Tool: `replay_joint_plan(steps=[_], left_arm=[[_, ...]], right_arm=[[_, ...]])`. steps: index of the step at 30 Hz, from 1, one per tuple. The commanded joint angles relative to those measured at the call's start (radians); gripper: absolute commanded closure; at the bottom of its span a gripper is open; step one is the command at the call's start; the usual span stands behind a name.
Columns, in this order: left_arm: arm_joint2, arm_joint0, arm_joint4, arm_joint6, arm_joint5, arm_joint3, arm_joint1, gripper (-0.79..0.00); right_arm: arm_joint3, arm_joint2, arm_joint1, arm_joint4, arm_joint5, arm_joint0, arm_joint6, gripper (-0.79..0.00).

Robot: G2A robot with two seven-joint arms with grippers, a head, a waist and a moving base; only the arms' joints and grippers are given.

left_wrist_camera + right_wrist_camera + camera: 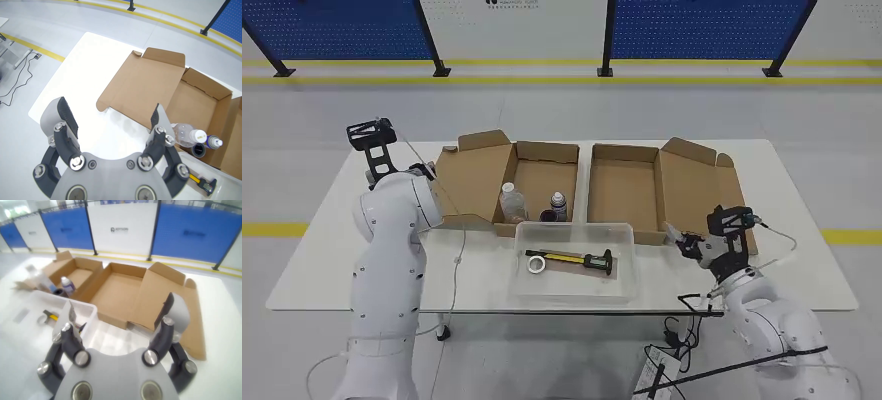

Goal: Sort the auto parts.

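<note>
- While both tools are empty, the coming move turns on the bin (630, 265) at 6 o'clock on the surface (802, 220), where a caliper (572, 259) and a tape roll (536, 264) lie unsorted
- Caliper: it lies flat on the bin floor, its long axis running 9 to 3 o'clock in the top view, with the yellow beam toward 9 and the dark readout head toward 3; the tape roll sits just beside its 9 o'clock end, and I cannot tell whether they touch
- Right tool (687, 243): its jaws are spread wide with nothing between them, near the bin's 3 o'clock wall; the caliper lies at about 9 o'clock from it, head end nearest
- Left tool (372, 133): it is also spread wide and empty, raised by the surface's 10 o'clock corner, well apart from the bin; the caliper lies at about 4 o'clock from it
- Judgement: the right tool is clearly the nearer, and gripping across the caliper's narrow width would call for jaws lined up 12 to 6 o'clock
- Left box (542, 180), at 11 o'clock of the bin, holds a bottle (510, 200) and a spray can (558, 205) by its near wall; the right box (622, 190) stands open at 1 o'clock of the bin, on the right tool's side
</note>
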Motion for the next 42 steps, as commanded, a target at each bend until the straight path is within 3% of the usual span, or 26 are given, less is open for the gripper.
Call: replay_joint_plan(steps=[1, 6, 24, 28, 36, 42], left_arm=[[0.000, 0.000, 0.000, 0.000, 0.000, 0.000, 0.000, -0.785], [0.000, 0.000, 0.000, 0.000, 0.000, 0.000, 0.000, -0.785], [0.000, 0.000, 0.000, 0.000, 0.000, 0.000, 0.000, -0.785], [0.000, 0.000, 0.000, 0.000, 0.000, 0.000, 0.000, -0.785], [0.000, 0.000, 0.000, 0.000, 0.000, 0.000, 0.000, -0.785], [0.000, 0.000, 0.000, 0.000, 0.000, 0.000, 0.000, -0.785]], right_arm=[[-0.018, -0.019, -0.002, 0.014, 0.004, 0.000, 0.020, -0.785], [-0.037, -0.078, -0.006, 0.003, 0.025, -0.003, 0.044, -0.785], [-0.051, -0.120, -0.010, 0.034, 0.022, 0.024, 0.057, -0.785], [-0.048, -0.222, -0.019, 0.038, 0.058, 0.098, 0.198, -0.785], [0.054, -0.455, -0.055, -0.013, 0.251, 0.371, 0.564, -0.785], [0.136, -0.568, -0.081, -0.054, 0.321, 0.496, 0.709, -0.785]])
